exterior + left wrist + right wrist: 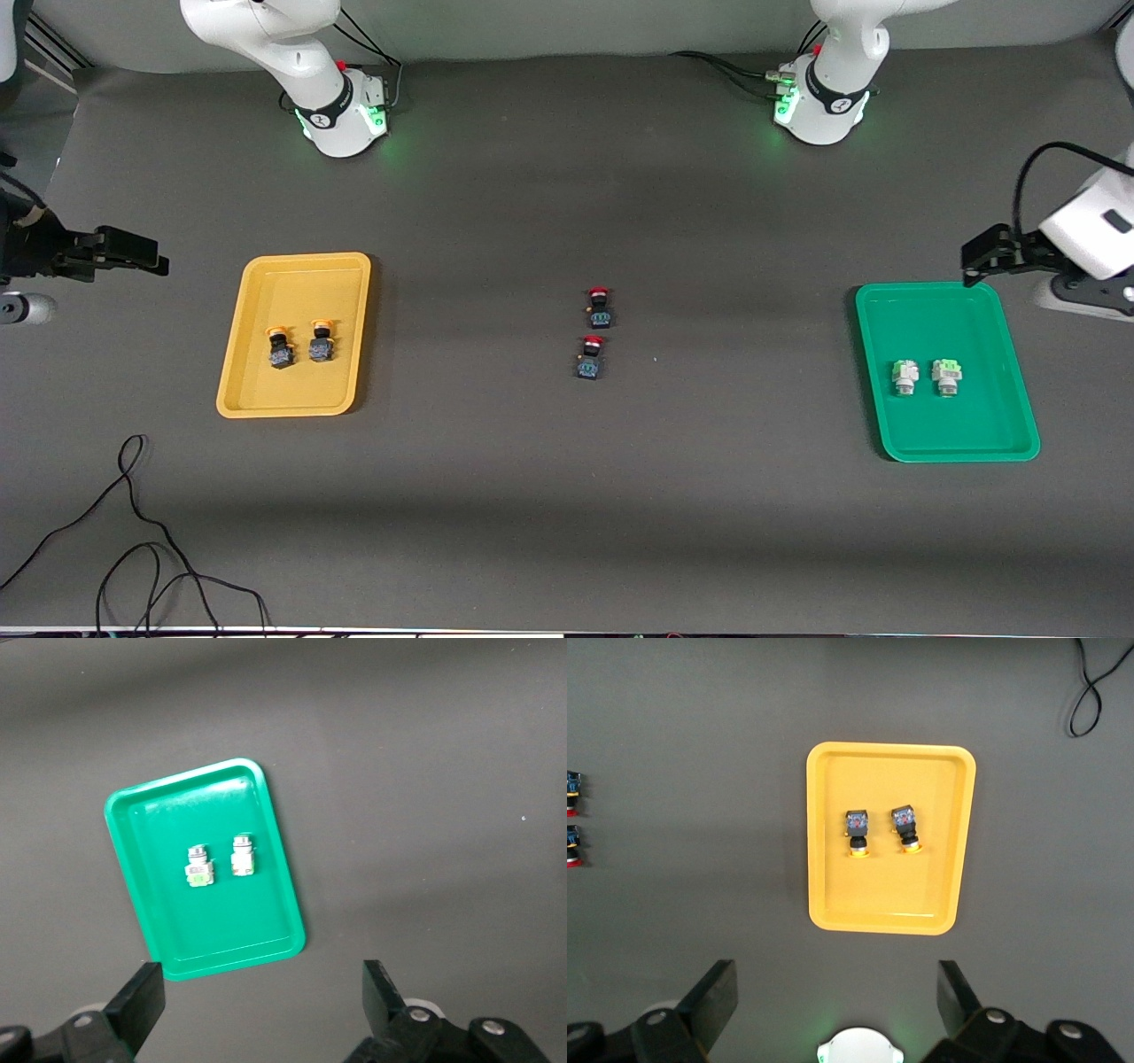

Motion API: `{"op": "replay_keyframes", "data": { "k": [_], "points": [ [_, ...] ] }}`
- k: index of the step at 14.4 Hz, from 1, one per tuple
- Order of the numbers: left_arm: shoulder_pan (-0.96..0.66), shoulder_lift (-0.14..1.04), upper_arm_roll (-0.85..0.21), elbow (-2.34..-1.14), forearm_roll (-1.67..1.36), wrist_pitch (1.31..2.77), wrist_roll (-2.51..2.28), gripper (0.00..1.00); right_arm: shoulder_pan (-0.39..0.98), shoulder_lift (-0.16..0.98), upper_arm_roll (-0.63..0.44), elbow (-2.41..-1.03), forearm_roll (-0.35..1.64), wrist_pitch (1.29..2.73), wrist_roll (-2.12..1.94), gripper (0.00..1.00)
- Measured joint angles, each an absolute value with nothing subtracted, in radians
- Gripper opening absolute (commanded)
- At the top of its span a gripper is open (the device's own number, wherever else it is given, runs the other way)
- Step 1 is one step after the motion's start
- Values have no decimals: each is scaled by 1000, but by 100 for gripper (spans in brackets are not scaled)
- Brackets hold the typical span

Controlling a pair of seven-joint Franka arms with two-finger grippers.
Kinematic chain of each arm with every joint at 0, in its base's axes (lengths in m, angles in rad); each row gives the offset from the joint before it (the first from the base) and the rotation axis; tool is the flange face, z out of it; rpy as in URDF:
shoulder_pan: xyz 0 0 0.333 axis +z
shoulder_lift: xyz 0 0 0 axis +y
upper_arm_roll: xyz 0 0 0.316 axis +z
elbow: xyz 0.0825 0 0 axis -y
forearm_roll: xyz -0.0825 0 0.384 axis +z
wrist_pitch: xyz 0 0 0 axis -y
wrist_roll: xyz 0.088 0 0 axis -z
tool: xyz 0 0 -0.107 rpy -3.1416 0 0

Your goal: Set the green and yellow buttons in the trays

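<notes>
1. Left tool hung spread and empty, just off the green tray rim, at the left arm's end of the table.
2. Right tool spread, empty, well apart from the yellow tray.
3. Two green buttons sat side by side in the green tray.
4. Two yellow buttons in the yellow tray.
5. Two red buttons on the table between the trays.

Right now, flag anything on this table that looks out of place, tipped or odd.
Nothing stands out. Two yellow buttons lie side by side in the yellow tray, two green buttons in the green tray. The two red buttons sit on the bare mat mid-table. Both grippers hang open, empty, off at the table's ends.
</notes>
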State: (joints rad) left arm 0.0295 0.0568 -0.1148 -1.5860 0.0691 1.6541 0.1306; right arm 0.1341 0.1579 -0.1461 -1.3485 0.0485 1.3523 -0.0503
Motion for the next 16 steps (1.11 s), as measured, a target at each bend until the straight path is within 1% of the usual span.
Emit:
{"op": "replay_keyframes", "data": {
  "k": [1, 3, 7, 10, 13, 16],
  "points": [
    [-30, 56, -65, -1586, 69, 1655, 120, 99, 124, 122, -129, -1401, 43, 1380, -50, 100],
    [-80, 55, -18, -1586, 69, 1660, 107, 99, 100, 54, -92, -1498, 39, 1432, -50, 100],
    [-97, 47, 0, -1583, 67, 1661, -13, 99, 41, -86, 13, -1716, 4, 1589, -47, 100],
    [-99, 42, 4, -1583, 28, 1661, -59, 99, 32, -167, 28, -1837, -3, 1684, -41, 100],
    [-88, 41, 18, -1583, 14, 1661, -60, 99, -39, -190, 74, -1853, -3, 1702, -41, 100],
    [-75, 41, 21, -1583, 11, 1661, -60, 99, -141, -171, 157, -1801, -3, 1658, -40, 100]
  ]
}}
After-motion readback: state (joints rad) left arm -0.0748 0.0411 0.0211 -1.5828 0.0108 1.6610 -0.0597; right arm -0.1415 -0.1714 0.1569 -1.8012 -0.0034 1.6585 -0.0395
